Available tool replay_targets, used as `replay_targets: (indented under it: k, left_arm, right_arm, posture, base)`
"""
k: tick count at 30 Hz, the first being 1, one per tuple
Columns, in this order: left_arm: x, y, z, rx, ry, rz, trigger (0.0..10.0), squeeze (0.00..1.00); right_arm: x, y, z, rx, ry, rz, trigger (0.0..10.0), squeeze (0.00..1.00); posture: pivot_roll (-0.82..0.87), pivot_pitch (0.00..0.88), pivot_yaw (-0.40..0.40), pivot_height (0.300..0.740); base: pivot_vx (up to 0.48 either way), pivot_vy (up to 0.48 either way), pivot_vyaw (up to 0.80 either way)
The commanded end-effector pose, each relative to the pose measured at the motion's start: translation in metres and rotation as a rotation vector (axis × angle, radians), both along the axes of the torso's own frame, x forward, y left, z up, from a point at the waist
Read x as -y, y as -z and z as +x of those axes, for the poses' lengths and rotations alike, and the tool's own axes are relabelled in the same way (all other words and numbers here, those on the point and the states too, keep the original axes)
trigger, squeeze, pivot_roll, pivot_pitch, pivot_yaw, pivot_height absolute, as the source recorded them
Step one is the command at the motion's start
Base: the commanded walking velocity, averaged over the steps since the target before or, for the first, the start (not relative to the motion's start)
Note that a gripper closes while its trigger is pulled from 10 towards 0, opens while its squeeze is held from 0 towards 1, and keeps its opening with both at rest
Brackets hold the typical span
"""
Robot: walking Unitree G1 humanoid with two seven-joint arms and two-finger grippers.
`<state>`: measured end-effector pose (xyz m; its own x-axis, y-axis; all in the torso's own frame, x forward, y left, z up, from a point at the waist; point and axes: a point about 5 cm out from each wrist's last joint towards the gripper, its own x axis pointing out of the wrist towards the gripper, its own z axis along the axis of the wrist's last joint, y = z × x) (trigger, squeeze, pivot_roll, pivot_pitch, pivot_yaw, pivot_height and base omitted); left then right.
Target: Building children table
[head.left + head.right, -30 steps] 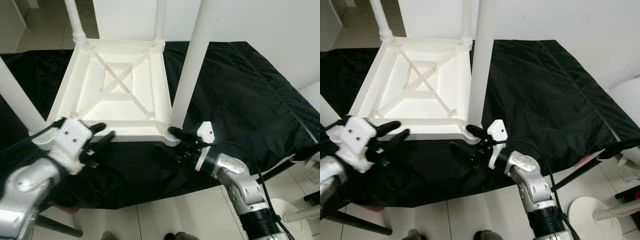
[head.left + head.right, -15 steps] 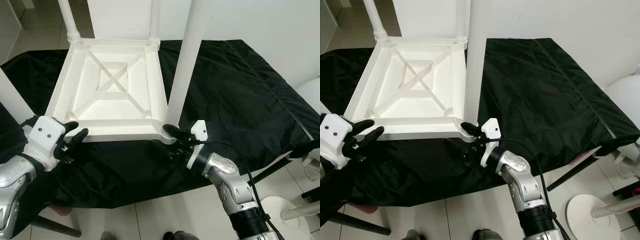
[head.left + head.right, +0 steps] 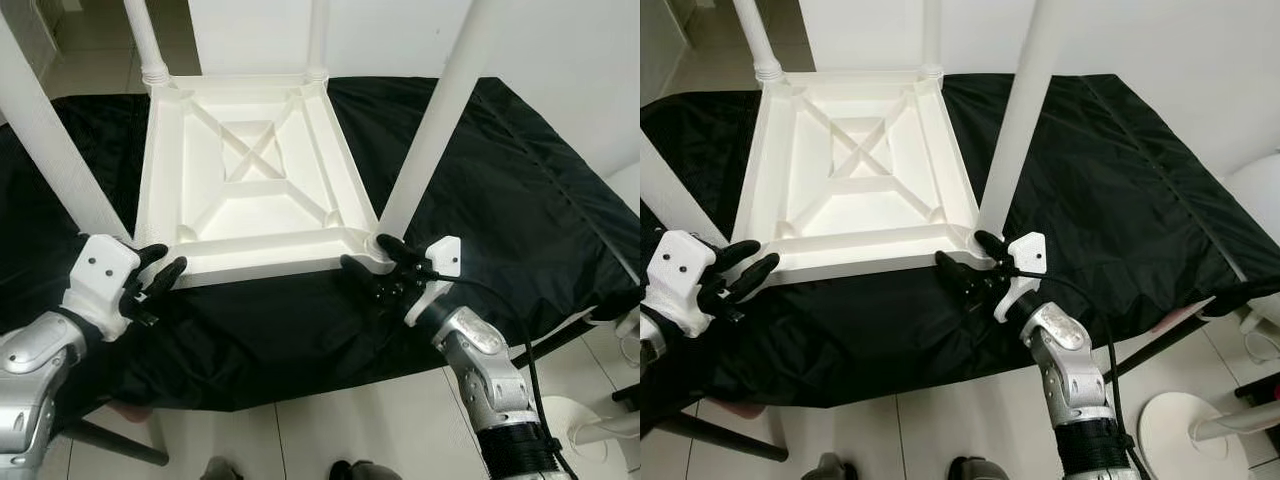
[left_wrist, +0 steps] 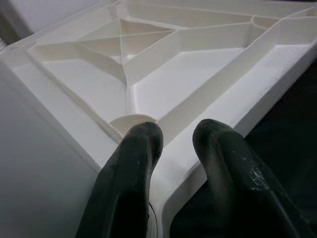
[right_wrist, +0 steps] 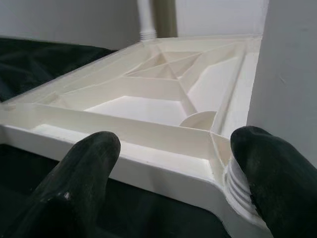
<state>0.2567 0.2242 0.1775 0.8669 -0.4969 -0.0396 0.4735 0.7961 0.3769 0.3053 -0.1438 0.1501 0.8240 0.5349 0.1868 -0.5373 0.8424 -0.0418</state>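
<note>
A white children's table (image 3: 250,170) lies upside down on a black cloth (image 3: 500,180), its ribbed underside facing up. Four white legs stand up from its corners: near-right leg (image 3: 430,130), near-left leg (image 3: 55,140) and two far legs (image 3: 145,40). My left gripper (image 3: 168,260) is open at the near-left corner, its fingers (image 4: 133,148) a little apart over the rim. My right gripper (image 3: 364,252) is open at the near-right corner. One of its fingers (image 5: 262,158) rests against the leg's threaded base, the other (image 5: 94,158) on the front rim.
The black cloth's front edge (image 3: 330,375) lies just below my grippers, with white tiled floor (image 3: 370,430) beyond it. A white round base (image 3: 1185,430) stands on the floor at the lower right. A white wall (image 3: 560,60) rises behind the table.
The table has shifted. The table's near-right corner now sits further right, with my right gripper still at it. My left gripper stays at the near-left corner.
</note>
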Motion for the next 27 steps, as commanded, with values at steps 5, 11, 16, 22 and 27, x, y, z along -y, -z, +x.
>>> replay_targets:
  k: [5, 11, 16, 22, 27]
  left_arm:
    - [-0.021, 0.0, -0.001, 0.009, -0.13, 0.007, 10.0, 0.0]
    - [0.003, 0.0, -0.032, -0.069, 0.07, -0.105, 10.0, 0.0]
    - [0.01, 0.012, -0.049, -0.178, 0.158, -0.088, 10.0, 0.0]
    - [-0.023, 0.018, -0.04, -0.153, -0.024, 0.026, 10.0, 0.0]
    - [-0.053, 0.002, -0.026, -0.07, -0.219, 0.068, 10.0, 0.0]
  right_arm:
    - [0.078, -0.008, 0.012, 0.006, 0.427, 0.021, 10.0, 0.0]
    - [0.082, -0.01, 0.015, 0.011, 0.429, 0.006, 10.0, 0.0]
    - [0.078, -0.007, 0.017, 0.012, 0.411, 0.001, 10.0, 0.0]
    - [0.076, -0.005, 0.021, 0.014, 0.403, 0.005, 10.0, 0.0]
    - [0.071, -0.003, 0.022, 0.02, 0.391, 0.009, 10.0, 0.0]
  posture:
    - [0.0, 0.14, -0.018, 0.74]
    - [0.01, 0.146, -0.026, 0.74]
    - [0.02, 0.15, -0.03, 0.74]
    - [0.03, 0.149, -0.033, 0.74]
    - [0.03, 0.149, -0.029, 0.74]
  base:
    - [0.0, 0.0, 0.0]
    - [0.0, 0.0, 0.0]
    - [0.0, 0.0, 0.0]
    - [0.0, 0.0, 0.0]
    - [0.0, 0.0, 0.0]
